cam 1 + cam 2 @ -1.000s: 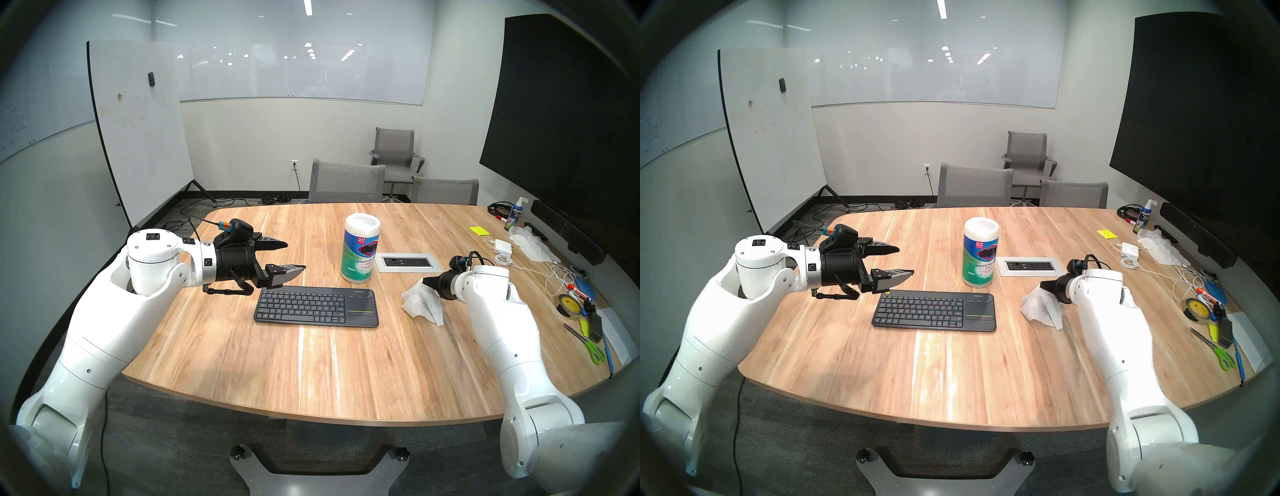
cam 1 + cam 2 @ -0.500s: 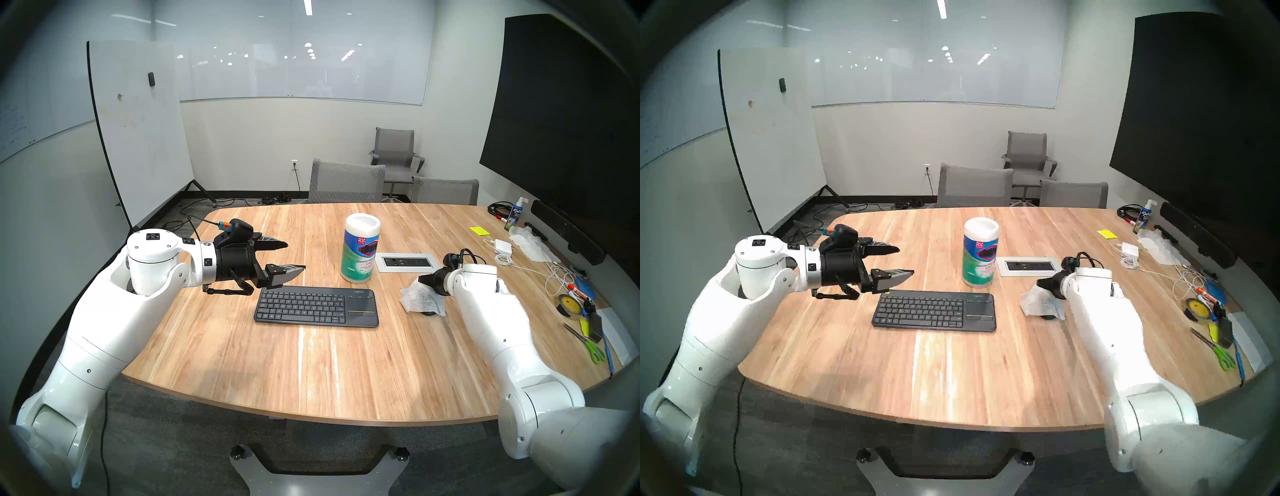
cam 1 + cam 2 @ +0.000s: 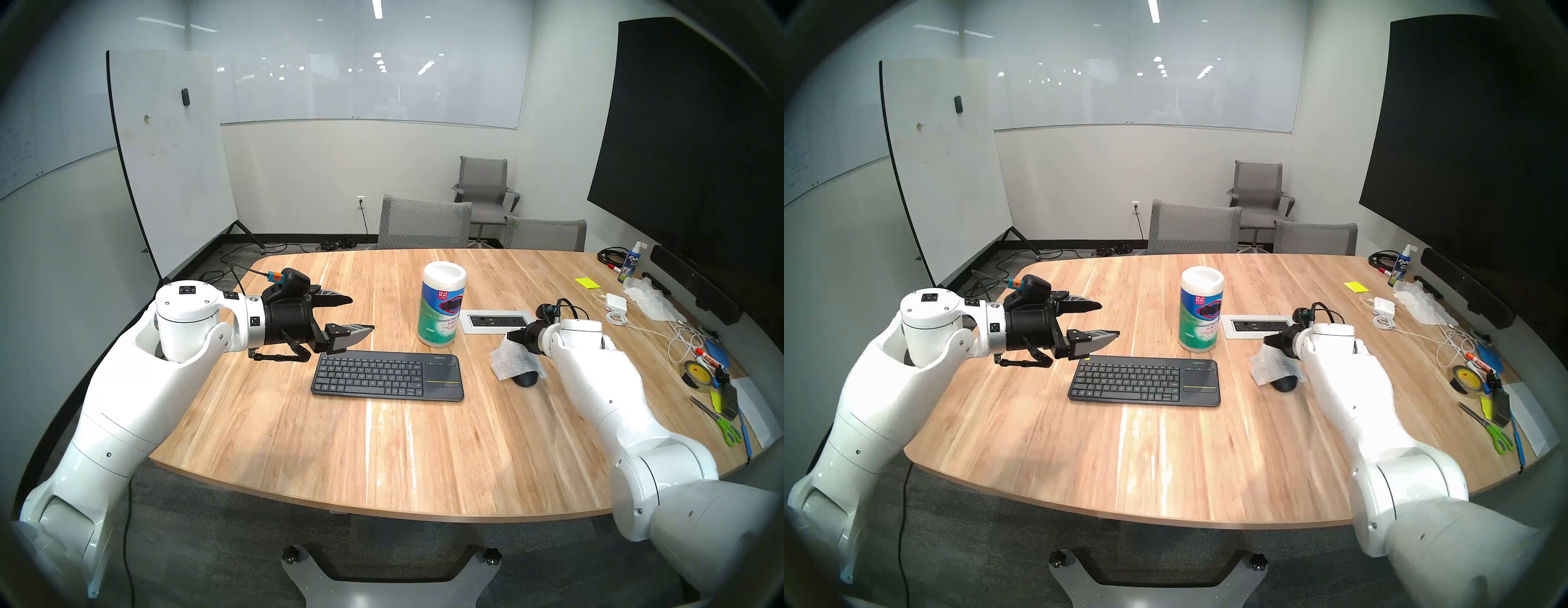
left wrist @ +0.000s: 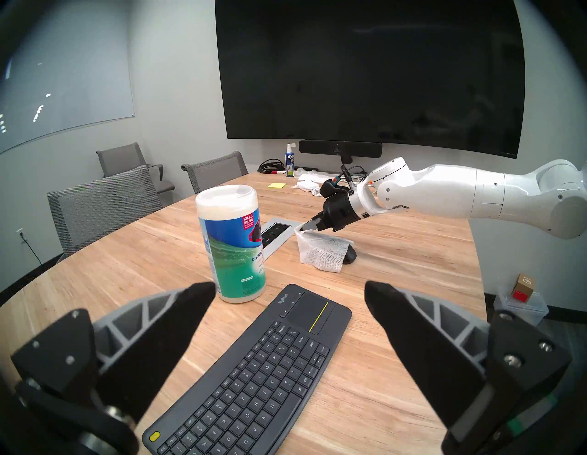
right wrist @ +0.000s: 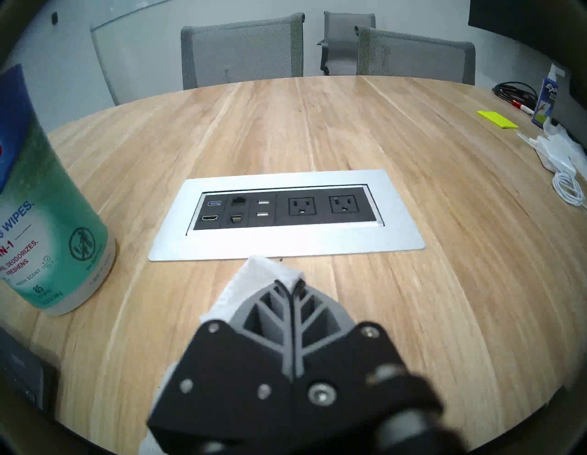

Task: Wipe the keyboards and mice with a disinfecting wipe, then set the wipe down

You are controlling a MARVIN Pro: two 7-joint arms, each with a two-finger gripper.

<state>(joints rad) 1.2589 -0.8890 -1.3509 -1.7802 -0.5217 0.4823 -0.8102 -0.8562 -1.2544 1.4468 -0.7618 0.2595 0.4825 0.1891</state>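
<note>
so far the pictures show a task in its middle, judged from how things lie. on the left, the left gripper (image 3: 350, 318) hangs above the table (image 3: 382, 446) with its fingers spread wide and nothing between them, just over the keyboard's left end; i read it as idle for now. below and to its right the logitech keyboard (image 3: 387, 377) lies flat on the wood, dark grey, touchpad with its yellow line toward the right, the yellow corner button showing in the left wrist view. whether it has been wiped cannot be told: no sheen or streak on it is clear enough to say. behind it stands the white canister of disinfecting wipes (image 3: 441, 303), lid on, upright, near the silver power and port panel (image 3: 499, 321) let into the table. further right, the right gripper (image 3: 514, 338) is clenched on a top corner of the disinfecting wipe (image 3: 511, 361), and the white dotted sheet hangs down from it and drapes over the far end of the black mouse (image 3: 526, 378), whose near end pokes out beneath. the wipe appears to touch the mouse, so the step in hand looks like wiping the mouse. left to do, as i judge it: finish that pass, cover the keyboard if it is not yet done, then lay the wipe on the table and let go. at the far right edge sit a tape roll (image 3: 695, 373), green-handled scissors (image 3: 721, 422) and loose white tissues (image 3: 653, 303), all well apart from the work.
</note>
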